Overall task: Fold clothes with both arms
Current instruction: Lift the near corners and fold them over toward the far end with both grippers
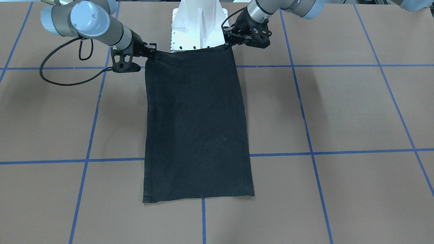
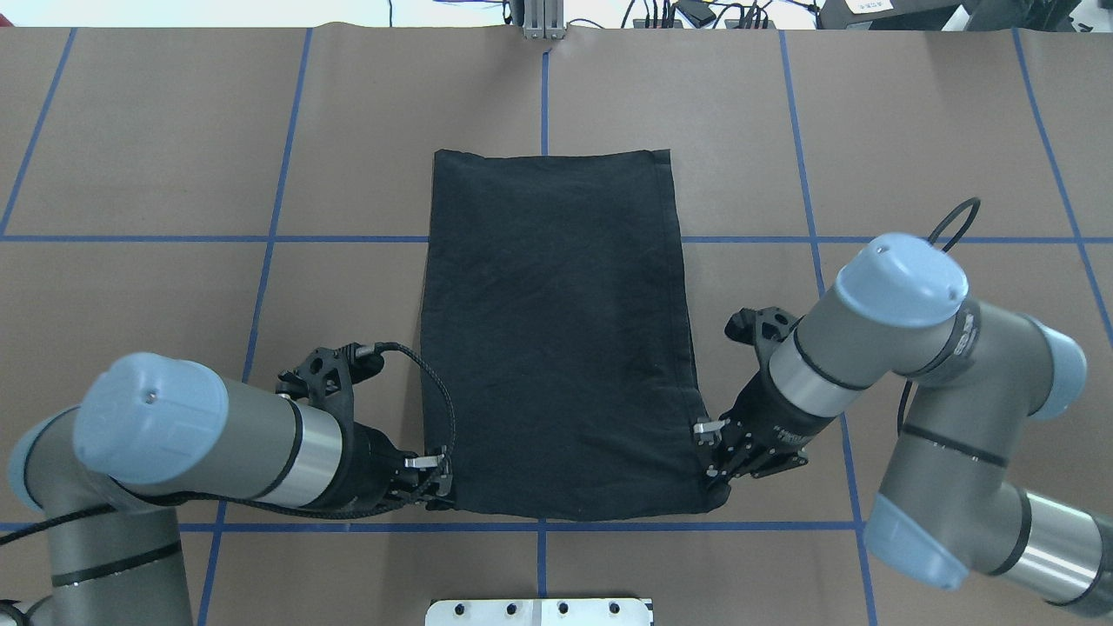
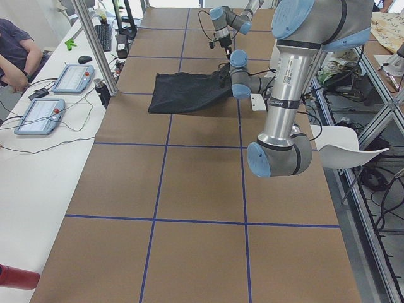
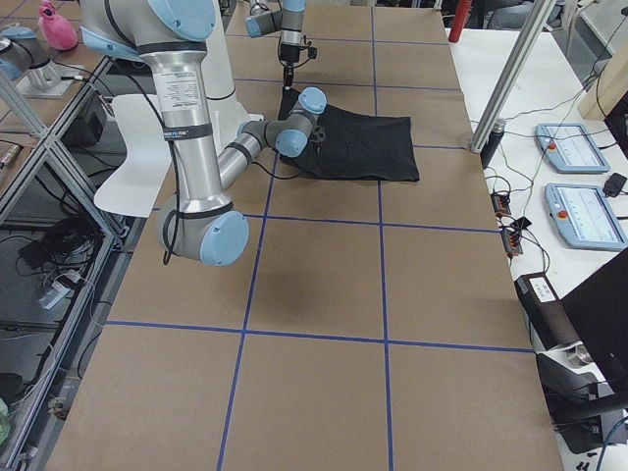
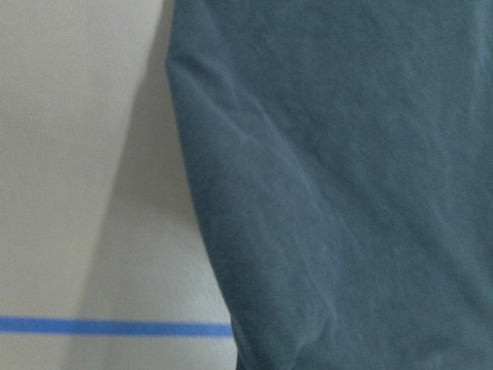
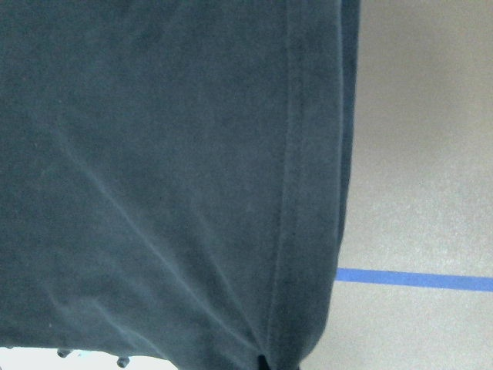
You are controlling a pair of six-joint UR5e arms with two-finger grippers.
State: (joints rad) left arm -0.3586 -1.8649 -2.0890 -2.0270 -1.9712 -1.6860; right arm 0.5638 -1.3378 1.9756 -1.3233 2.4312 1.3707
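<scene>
The black T-shirt point(image 1: 196, 128) lies plain side up as a long, narrow rectangle down the middle of the table point(image 2: 130, 174). Its far hem lies flat point(image 2: 552, 156). My left gripper point(image 2: 439, 474) is shut on the near corner on my left, and my right gripper point(image 2: 713, 452) is shut on the near corner on my right. In the front-facing view the near edge runs taut between the left gripper point(image 1: 228, 45) and the right gripper point(image 1: 151, 54), slightly raised. The left wrist view shows dark cloth point(image 5: 347, 193); the right wrist view shows its stitched side hem point(image 6: 289, 193).
The white pedestal base point(image 1: 198, 27) stands just behind the held edge. Blue tape lines point(image 2: 543, 526) grid the brown table. Two control tablets point(image 3: 53, 95) and a seated person point(image 3: 12, 53) are along the far side. Open table lies on both sides of the shirt.
</scene>
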